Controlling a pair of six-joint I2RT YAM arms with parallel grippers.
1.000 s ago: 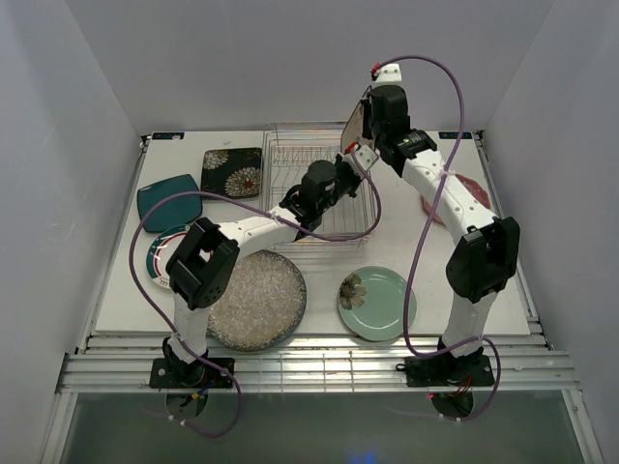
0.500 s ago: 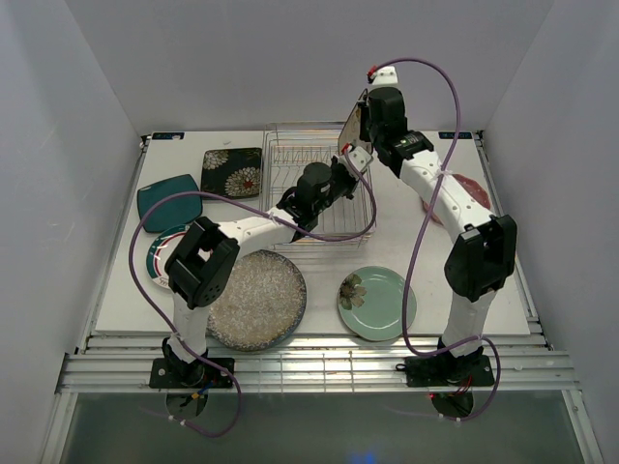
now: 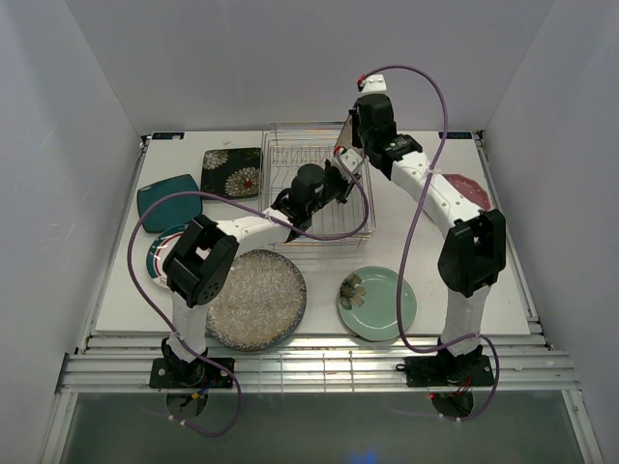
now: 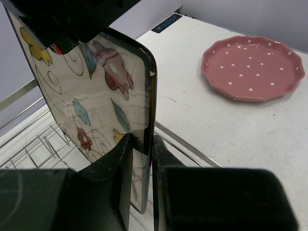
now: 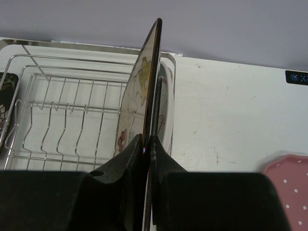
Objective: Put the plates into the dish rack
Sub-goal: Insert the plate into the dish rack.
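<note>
— Above the right end of the dish rack [image 3: 290, 169], I see the cream floral square plate [image 4: 101, 96] standing on edge. Whether it touches the wires, I cannot tell.

— Who holds it?

— Both arms. My left gripper [image 4: 142, 147] is clenched on its lower edge, and my right gripper [image 5: 147, 144] pinches the upper rim.

— And the others?

— I see the pink dotted plate [image 4: 252, 65] lying flat on the table [image 4: 202, 125] right of the rack. Nearer the bases lie the mint green floral plate [image 3: 377, 303] and the grey speckled plate [image 3: 256, 300].
</note>
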